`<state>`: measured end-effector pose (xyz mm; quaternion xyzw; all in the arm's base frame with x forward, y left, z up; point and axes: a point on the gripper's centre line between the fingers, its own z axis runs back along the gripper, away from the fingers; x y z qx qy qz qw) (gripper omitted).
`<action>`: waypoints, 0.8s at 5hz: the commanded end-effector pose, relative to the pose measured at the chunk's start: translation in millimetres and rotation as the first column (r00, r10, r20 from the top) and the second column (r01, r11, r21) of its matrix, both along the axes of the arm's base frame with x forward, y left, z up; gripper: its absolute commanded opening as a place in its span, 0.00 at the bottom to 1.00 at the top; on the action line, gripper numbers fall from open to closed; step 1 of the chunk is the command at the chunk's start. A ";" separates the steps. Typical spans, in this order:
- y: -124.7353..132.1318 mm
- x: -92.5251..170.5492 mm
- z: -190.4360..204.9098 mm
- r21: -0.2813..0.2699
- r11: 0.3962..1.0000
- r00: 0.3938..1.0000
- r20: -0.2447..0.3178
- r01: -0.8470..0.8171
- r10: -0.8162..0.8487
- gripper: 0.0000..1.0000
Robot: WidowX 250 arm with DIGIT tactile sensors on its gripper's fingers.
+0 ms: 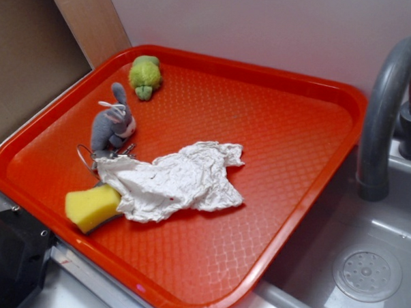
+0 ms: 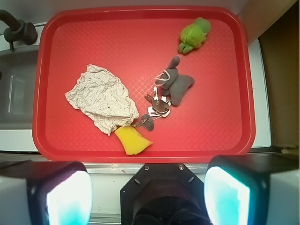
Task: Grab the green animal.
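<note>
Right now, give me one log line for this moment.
phase: pre-reach | gripper: open, above tray's near edge, holding nothing | green animal: far corner of tray, untouched | bunny, keys nearer

From my wrist camera I see the black two-fingered gripper [image 2: 149,197]: two broad, blocky black fingers [image 2: 44,192] at either side, their inner faces glowing pale cyan-white. Between them sits a black angular plastic mount [image 2: 164,185] with two small silver screws along its top edge and a rounded housing below.
</note>
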<state>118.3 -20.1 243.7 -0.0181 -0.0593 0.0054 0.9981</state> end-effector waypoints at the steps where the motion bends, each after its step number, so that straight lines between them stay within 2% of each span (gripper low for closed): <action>1: 0.0 0.0 0.0 0.000 1.000 1.000 0.000 0.000 0.000 1.00; 2: 7.0 37.7 -34.0 -0.075 0.973 0.975 -0.063 -0.219 0.214 1.00; 3: 15.2 67.6 -47.9 -0.114 0.920 0.926 -0.063 -0.376 0.371 1.00; 4: 31.3 97.0 -63.3 -0.151 0.826 0.838 -0.028 -0.543 0.546 1.00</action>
